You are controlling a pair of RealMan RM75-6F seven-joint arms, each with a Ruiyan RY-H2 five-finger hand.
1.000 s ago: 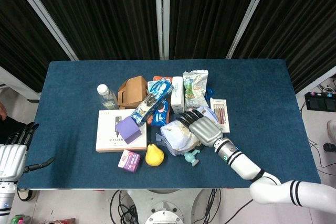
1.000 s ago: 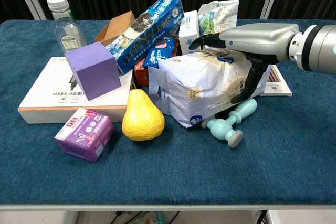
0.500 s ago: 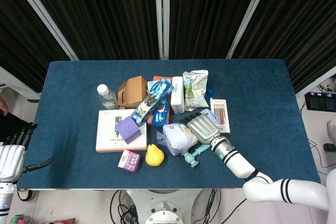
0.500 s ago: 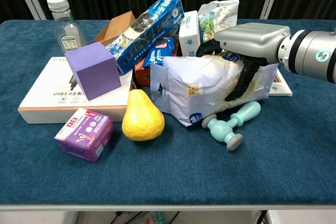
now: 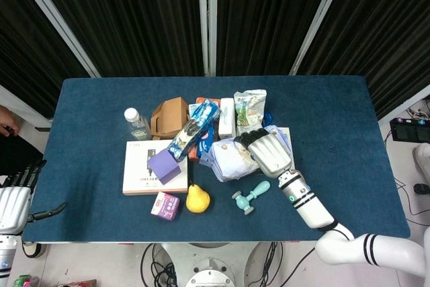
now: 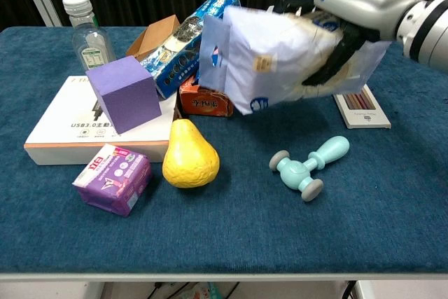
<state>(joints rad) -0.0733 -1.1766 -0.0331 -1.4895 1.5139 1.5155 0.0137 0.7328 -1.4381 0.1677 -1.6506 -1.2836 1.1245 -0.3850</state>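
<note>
The crinkly white plastic bag with blue print (image 6: 280, 57) is up in the air, above the blue counter (image 6: 392, 201). The right robot hand (image 6: 350, 5) has its fingers wrapped around the bag from the top and holds it tight. In front of the bag lies a small mint-green roller toy (image 6: 308, 167). A yellow pear (image 6: 187, 155) sits near it on the left. A purple cube (image 6: 124, 94) rests on a flat white box (image 6: 59, 131). The left robot hand (image 5: 15, 196) hangs off the counter's edge with fingers apart, holding nothing.
</note>
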